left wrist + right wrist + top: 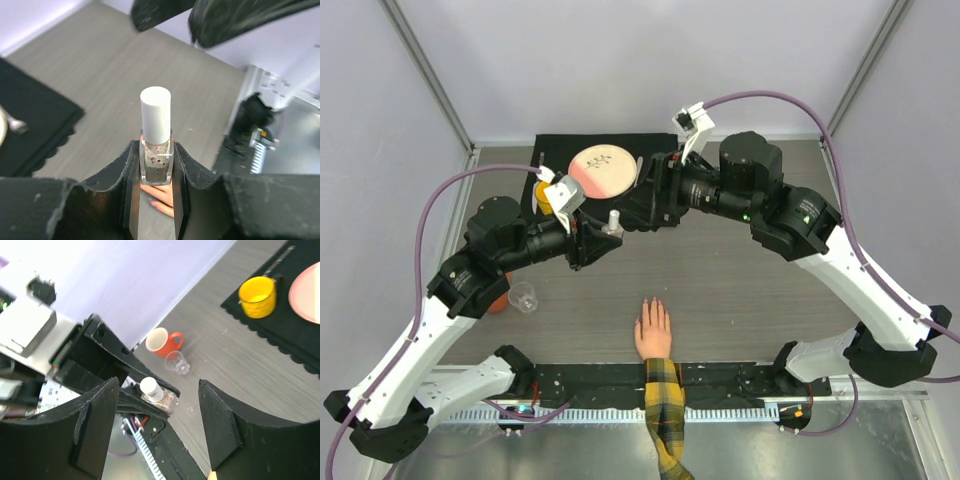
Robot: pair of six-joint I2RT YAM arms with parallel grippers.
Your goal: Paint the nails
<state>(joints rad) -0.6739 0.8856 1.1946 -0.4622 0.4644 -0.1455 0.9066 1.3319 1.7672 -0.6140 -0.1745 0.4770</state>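
My left gripper [605,238] is shut on a small clear nail-polish bottle [613,226] with a white cap and holds it upright above the table. In the left wrist view the bottle [156,150] sits between the pads of the gripper [156,167]. My right gripper [634,213] is open, just beyond the bottle's cap; in the right wrist view its jaws stand wide on either side of the bottle [159,396]. The flesh-coloured hand [653,330] with a plaid sleeve [665,400] lies flat at the near edge, its pinkish nails [650,303] pointing away. One nail [154,203] shows below the bottle.
A black mat [570,150] at the back holds a pink plate [603,170] and a yellow cup [545,193]. An orange mug [498,303] and a clear cup [523,297] stand at the left, also in the right wrist view [162,341].
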